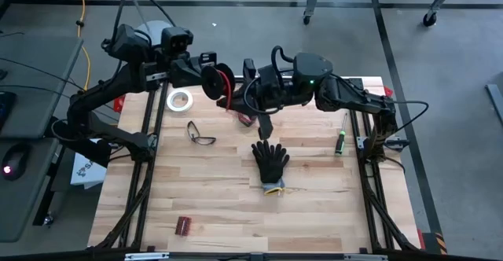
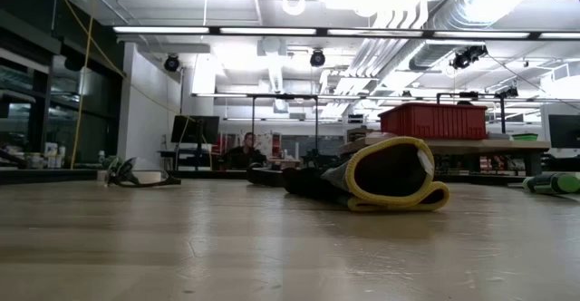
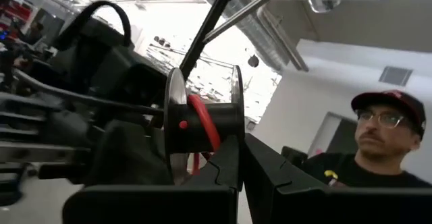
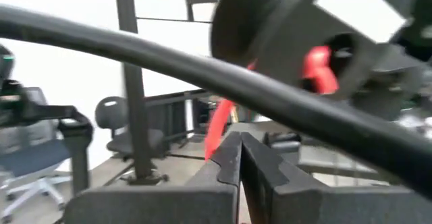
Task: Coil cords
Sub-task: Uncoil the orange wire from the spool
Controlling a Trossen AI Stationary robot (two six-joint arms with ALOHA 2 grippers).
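Note:
A small black spool (image 3: 202,119) with the thin red cord (image 3: 204,124) wound on its hub is held high above the table's far part. My left gripper (image 3: 240,158) is shut on it; in the high view that gripper (image 1: 206,72) comes from the left. A loose length of the red cord (image 4: 219,126) hangs from the spool (image 4: 297,35) down to my right gripper (image 4: 240,148), which is shut at it and reaches in from the right (image 1: 238,96). My left gripper pinches the rim of one spool flange (image 3: 236,126) between its two fingers, which point about level toward the table's right. The spool is lifted clear, with its axle roughly level. My right gripper is shut on the hanging red cord (image 4: 212,150) just below the spool, fingers about level, from the table's right. The left finger (image 4: 226,160) hides the exact contact. The cord runs slanting up to the spool.
On the table lie a black glove with a yellow cuff (image 1: 270,163), safety glasses (image 1: 200,134), a white tape ring (image 1: 180,99), a green-handled screwdriver (image 1: 341,140) and a small dark red piece (image 1: 184,225). A person in a cap (image 3: 385,143) is beyond the table.

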